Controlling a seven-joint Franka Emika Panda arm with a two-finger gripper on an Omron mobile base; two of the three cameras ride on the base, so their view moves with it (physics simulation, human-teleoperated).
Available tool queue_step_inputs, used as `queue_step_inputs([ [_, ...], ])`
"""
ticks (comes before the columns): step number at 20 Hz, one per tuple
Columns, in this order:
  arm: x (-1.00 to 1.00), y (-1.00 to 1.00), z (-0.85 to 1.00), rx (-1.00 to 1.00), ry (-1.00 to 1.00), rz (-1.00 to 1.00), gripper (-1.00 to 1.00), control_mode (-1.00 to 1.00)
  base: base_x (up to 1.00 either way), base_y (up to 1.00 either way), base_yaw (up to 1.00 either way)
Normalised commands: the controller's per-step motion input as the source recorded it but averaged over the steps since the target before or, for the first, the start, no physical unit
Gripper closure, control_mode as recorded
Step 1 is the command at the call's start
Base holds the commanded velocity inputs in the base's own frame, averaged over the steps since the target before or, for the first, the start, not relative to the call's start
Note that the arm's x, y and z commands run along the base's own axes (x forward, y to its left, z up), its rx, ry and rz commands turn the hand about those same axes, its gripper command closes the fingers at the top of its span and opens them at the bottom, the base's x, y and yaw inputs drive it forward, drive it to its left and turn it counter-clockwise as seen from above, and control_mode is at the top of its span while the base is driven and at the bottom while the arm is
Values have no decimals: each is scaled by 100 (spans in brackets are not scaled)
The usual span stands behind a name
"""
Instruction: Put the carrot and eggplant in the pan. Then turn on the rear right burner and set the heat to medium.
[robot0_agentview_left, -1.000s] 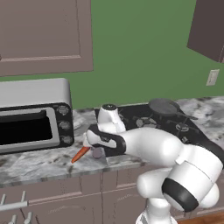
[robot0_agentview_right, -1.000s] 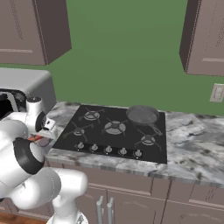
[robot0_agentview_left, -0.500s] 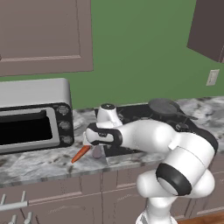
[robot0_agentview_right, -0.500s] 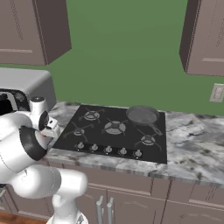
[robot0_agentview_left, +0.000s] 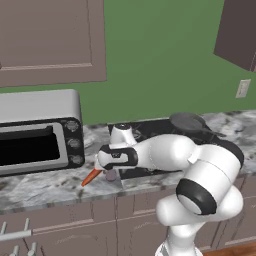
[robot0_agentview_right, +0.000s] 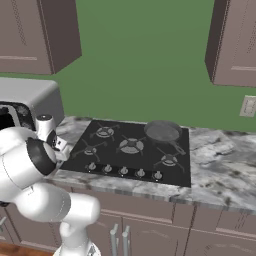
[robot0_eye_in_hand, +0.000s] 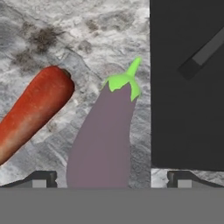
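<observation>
Green wall and brown cabinets filled the upper half of both base views, above a grey marbled counter (robot0_agentview_left: 40, 187). At the left of the left base view sat a silver toaster oven (robot0_agentview_left: 37, 132); no writing on it could be read. Right of it, at lower centre, the carrot (robot0_agentview_left: 91, 176) lay on the counter with the eggplant (robot0_agentview_left: 110, 174) just beside it. The arm reached leftward from the lower right, elbow bent, its hand pointing down over both. The gripper (robot0_eye_in_hand: 109, 179) had its fingers spread wide, the eggplant between them. Further right lay the black cooktop (robot0_agentview_right: 130, 150), with the pan (robot0_agentview_right: 162, 131) on its rear right.
</observation>
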Motion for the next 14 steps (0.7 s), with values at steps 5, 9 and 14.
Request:
queue_step_inputs([
  [5, 0, 0, -4, 0, 0, 0, -100, -100, 0, 0, 0],
  [9, 2, 1, -5, 0, 0, 0, -100, -100, 0, 0, 0],
  [14, 7, 7, 0, 0, 0, 0, -100, -100, 0, 0, 0],
])
